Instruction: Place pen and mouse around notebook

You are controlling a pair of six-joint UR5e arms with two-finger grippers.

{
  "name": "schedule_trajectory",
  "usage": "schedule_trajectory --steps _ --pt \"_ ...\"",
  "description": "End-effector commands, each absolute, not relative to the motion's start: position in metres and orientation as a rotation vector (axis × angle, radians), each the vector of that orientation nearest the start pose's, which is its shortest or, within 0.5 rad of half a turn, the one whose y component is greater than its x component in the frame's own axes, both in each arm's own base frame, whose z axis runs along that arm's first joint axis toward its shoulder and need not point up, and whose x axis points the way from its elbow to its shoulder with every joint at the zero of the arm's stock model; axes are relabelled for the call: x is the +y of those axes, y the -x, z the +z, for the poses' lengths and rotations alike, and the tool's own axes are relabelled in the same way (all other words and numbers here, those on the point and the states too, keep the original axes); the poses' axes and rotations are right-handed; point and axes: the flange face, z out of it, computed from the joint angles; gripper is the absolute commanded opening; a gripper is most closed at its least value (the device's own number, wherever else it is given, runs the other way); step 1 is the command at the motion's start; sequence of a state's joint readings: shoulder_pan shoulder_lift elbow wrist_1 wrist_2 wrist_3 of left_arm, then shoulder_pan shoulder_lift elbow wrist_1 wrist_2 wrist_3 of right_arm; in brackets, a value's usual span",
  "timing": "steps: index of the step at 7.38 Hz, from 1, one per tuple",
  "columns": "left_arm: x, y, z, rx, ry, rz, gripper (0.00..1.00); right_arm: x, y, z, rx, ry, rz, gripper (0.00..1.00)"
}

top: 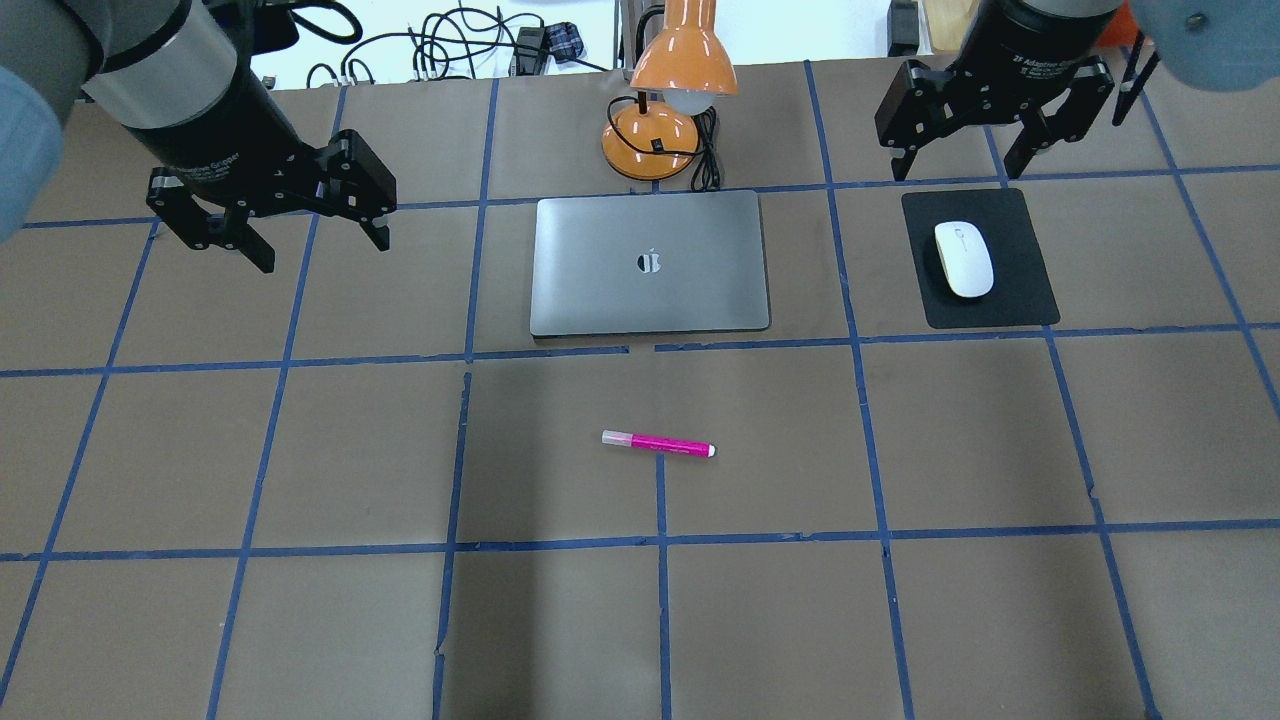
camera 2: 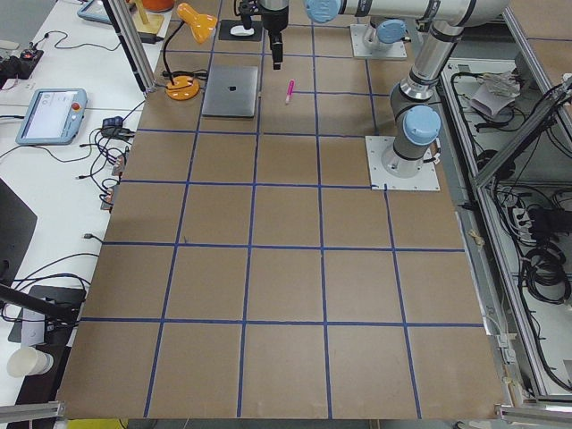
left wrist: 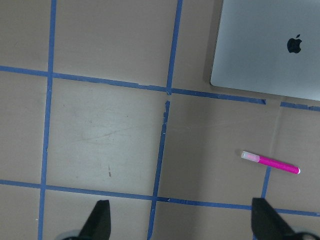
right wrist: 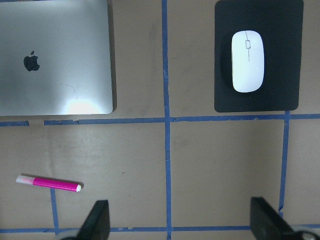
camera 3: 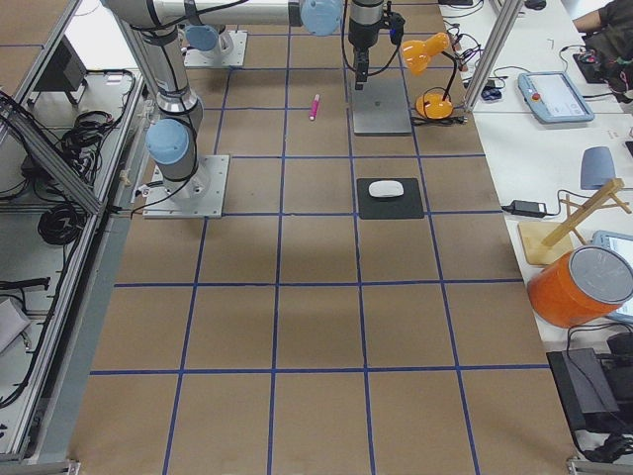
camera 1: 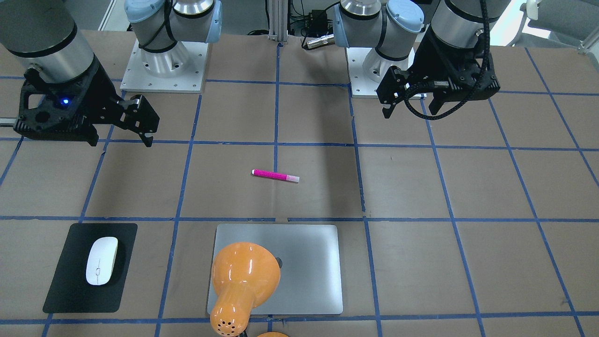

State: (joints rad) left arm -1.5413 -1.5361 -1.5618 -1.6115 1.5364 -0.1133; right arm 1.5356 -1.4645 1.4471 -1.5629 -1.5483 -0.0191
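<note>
The magenta pen lies flat on the brown table, on the robot's side of the silver notebook and apart from it. The white mouse rests on a black mat to the notebook's right. My left gripper hangs open and empty above the table, left of the notebook. Behind the mouse hovers my right gripper, also open and empty. The left wrist view shows the pen and a notebook corner. The right wrist view shows the mouse, the pen and the notebook.
An orange desk lamp stands behind the notebook, its head leaning over the far edge. The black mat lies under the mouse. Blue tape lines grid the tabletop. Both arm bases sit at the robot's edge.
</note>
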Motion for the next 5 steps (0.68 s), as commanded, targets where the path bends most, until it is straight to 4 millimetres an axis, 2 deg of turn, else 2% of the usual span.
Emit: schedule_trajectory --steps 1,5 --pt "-0.4806 0.1227 0.5066 3.167 0.226 -0.003 1.0 -0.5423 -0.1165 0.4938 3.119 -0.024 -0.018 1.0" --pt "-0.4812 0.1211 0.5082 3.166 0.231 -0.008 1.0 -0.542 -0.1161 0.4886 3.123 -0.022 -0.003 1.0"
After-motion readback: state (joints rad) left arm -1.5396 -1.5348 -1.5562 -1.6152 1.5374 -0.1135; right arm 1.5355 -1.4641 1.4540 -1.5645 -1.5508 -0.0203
